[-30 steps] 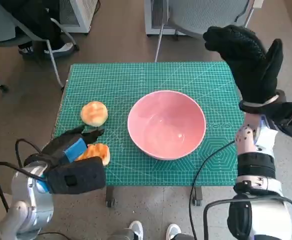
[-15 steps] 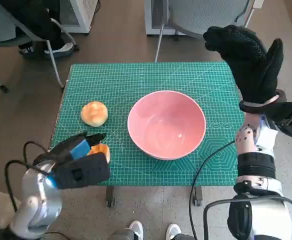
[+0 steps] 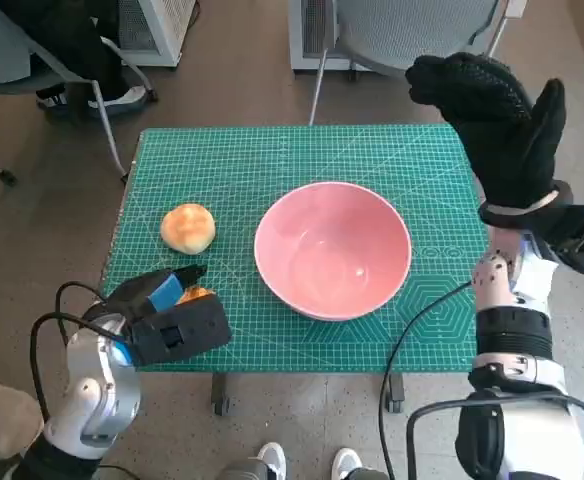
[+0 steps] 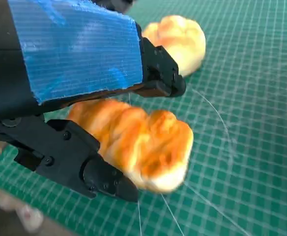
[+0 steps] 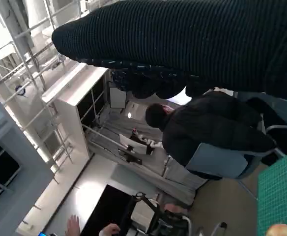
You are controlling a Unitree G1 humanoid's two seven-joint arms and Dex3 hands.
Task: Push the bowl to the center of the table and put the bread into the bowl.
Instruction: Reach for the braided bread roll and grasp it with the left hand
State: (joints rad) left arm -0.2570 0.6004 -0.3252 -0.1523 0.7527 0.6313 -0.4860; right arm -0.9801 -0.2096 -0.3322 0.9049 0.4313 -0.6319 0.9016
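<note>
While straddling the near bread (image 4: 143, 147) with black fingers (image 4: 104, 179) on either side, contact unclear, could squash or drop the soft loaf on lifting. Cannot tell whether the left hand (image 3: 162, 315) truly grips. Mostly hides that bread in the head view. Sits mid-table already: pink bowl (image 3: 332, 250), round bun (image 3: 188, 227) beside it. Hovers raised off the table edge, fingers apart, holding nothing: right hand (image 3: 497, 120).

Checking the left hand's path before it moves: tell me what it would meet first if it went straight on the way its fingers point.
The near bread, probably: the left hand has its fingers on either side of it already. Past that lies the round bread. Contact isn't clear from these views.
</note>
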